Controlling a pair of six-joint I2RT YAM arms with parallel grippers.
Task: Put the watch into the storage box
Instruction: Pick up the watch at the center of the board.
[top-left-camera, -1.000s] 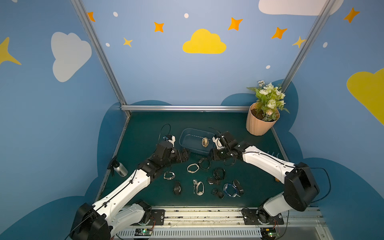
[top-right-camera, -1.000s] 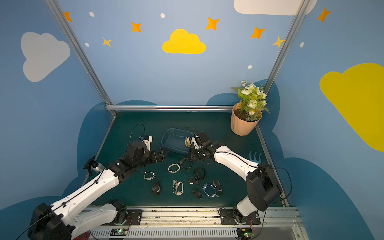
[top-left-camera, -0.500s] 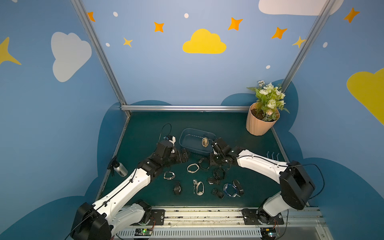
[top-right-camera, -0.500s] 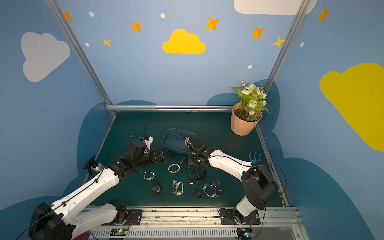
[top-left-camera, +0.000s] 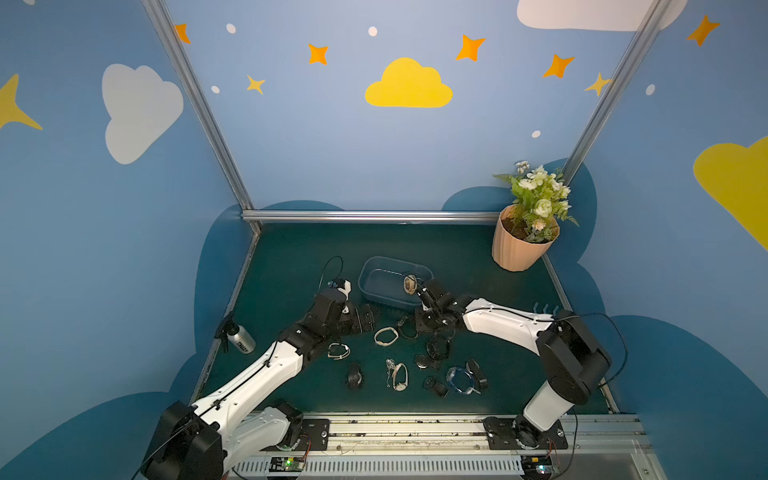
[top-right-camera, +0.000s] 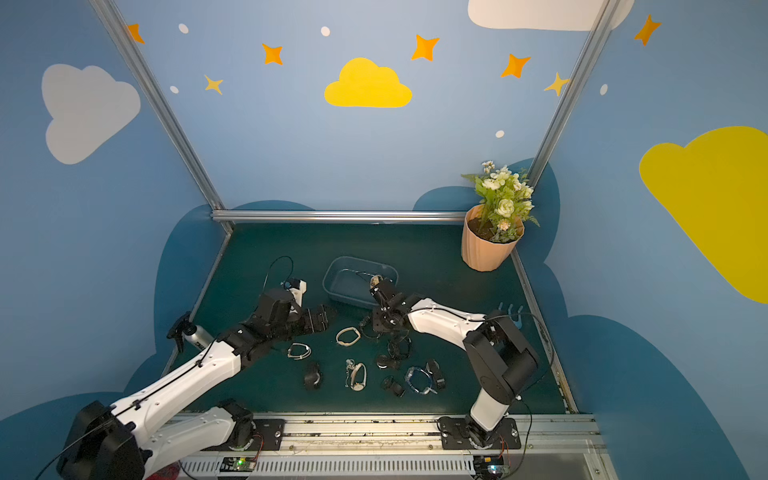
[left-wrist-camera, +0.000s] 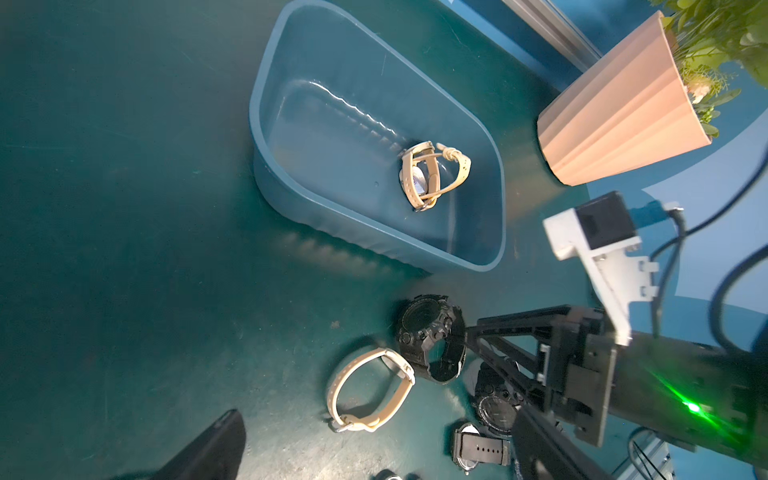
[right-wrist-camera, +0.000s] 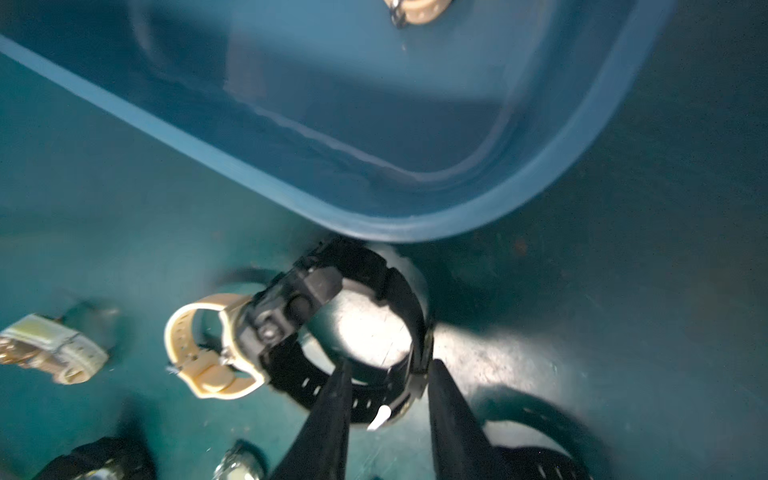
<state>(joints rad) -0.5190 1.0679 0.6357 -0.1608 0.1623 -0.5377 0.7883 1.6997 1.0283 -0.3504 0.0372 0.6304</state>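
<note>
The blue-grey storage box (top-left-camera: 370, 266) (top-right-camera: 337, 270) (left-wrist-camera: 257, 124) (right-wrist-camera: 374, 232) sits mid-mat with a tan watch (top-left-camera: 410, 284) (left-wrist-camera: 428, 178) inside. Just in front of it a black watch (top-left-camera: 405, 328) (top-right-camera: 368, 326) (left-wrist-camera: 419, 332) (right-wrist-camera: 316, 299) rests on the mat. My right gripper (right-wrist-camera: 390, 370) (top-left-camera: 419, 322) is down on it: one finger stands inside the strap loop, the other outside by the buckle, and a gap shows between them. My left gripper (left-wrist-camera: 374, 453) (top-left-camera: 365, 318) is wide open and holds nothing, and a tan watch (left-wrist-camera: 370, 390) lies just ahead of it.
Several more watches lie across the front of the mat, among them a white one (top-left-camera: 338, 350), a black one (top-left-camera: 354, 376) and a blue one (top-left-camera: 459, 380). A peach flowerpot (top-left-camera: 519, 245) stands back right. A spray bottle (top-left-camera: 239, 338) lies at the left edge.
My right gripper has come forward from the box's rim and down onto the black watch, its jaws narrowing. The left arm has barely moved.
</note>
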